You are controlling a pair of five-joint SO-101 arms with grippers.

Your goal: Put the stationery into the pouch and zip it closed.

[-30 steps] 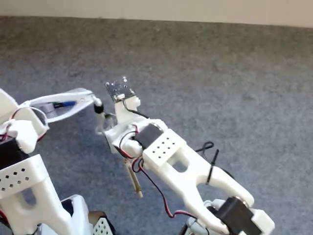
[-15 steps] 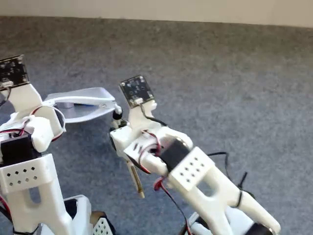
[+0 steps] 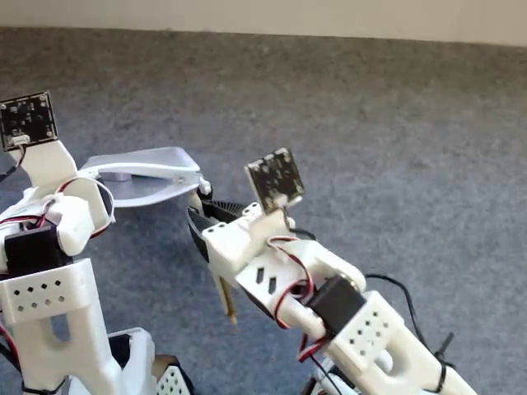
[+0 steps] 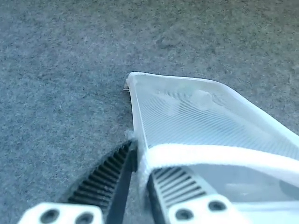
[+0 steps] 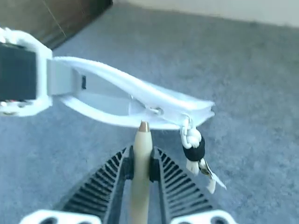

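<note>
Left gripper clamped on the pouch edge. Pouch looks lifted off the grey table, mouth twd the other arm. Right gripper pinched on a pencil, tip right at the pouch's lower lip. Risk: tip prob. snags the lip or slides under instead of in — slit looks narrow, and the pouch is floppy & gripped at one end only. Pouch: white see-through mesh w/ white zip band — zip pull w/ black bead dangles at its end.
</note>
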